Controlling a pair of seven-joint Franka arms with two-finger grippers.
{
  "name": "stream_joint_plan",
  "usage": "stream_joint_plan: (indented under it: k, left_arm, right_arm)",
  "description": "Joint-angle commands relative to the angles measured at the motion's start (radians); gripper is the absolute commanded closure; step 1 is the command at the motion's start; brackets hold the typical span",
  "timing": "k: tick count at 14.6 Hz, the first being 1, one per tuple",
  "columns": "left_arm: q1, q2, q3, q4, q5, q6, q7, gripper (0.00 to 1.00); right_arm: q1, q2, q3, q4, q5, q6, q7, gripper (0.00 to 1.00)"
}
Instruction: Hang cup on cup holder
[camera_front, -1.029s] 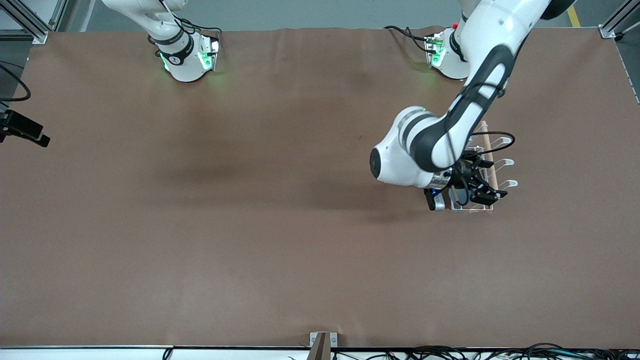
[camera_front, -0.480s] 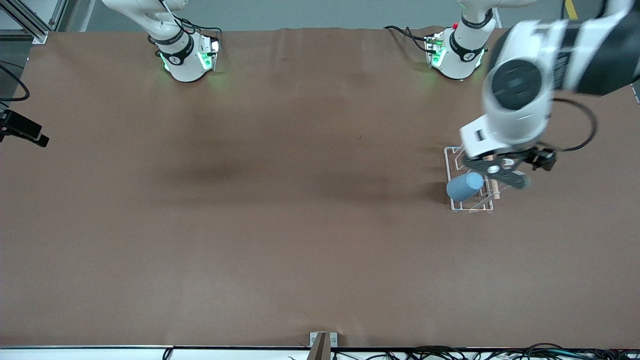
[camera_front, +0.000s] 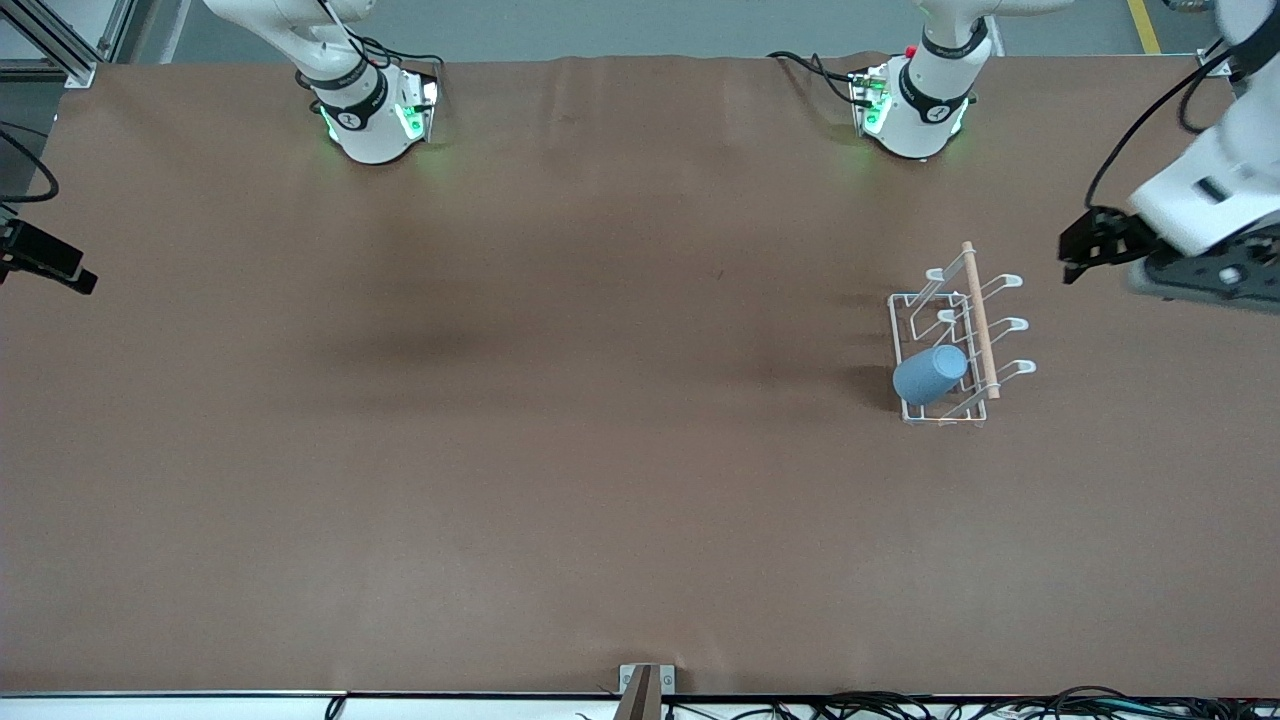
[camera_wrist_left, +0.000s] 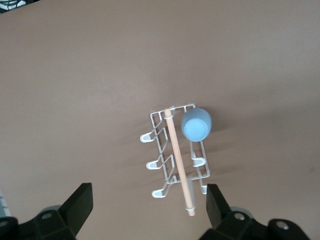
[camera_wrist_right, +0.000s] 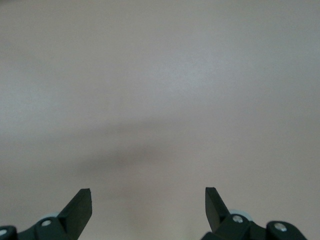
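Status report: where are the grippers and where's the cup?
Left gripper open, empty, high over table's left-arm end. Right gripper open, empty, waiting over bare table. Cup hung on cup holder prong. Nothing in the way.

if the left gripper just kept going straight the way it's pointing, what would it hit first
Probably the cup holder: the left wrist view shows the left gripper, fingers open and empty, looking down on the rack, with the cup hung on a prong at one end. Depth is unclear, so it could miss and meet the bare table beside it.
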Motion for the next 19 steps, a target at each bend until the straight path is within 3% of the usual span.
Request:
stream_joint_plan:
  k: [1,10,15,19]
  left_arm:
    - [-0.015,-0.093,0.066,-0.051,-0.066,0.015,-0.029,0.00]
    - [-0.018,-0.006,0.072,0.122,-0.077,-0.051,-0.072,0.00]
    - [-0.015,-0.032,0.052,0.095,-0.083,-0.128,-0.150,0.00]
    - [-0.012,-0.032,-0.012,0.090,-0.043,-0.147,-0.157,0.00]
  right_arm:
    - [-0.005,-0.005,0.003,0.004,-0.018,0.001,-0.005,0.00]
    - [-0.005,-0.005,0.003,0.008,-0.020,0.000,-0.007,0.00]
    - [-0.005,-0.005,0.003,0.008,-0.020,-0.002,-0.007,0.00]
    - [-0.005,-0.002,0.003,0.007,-0.017,0.003,-0.005,0.00]
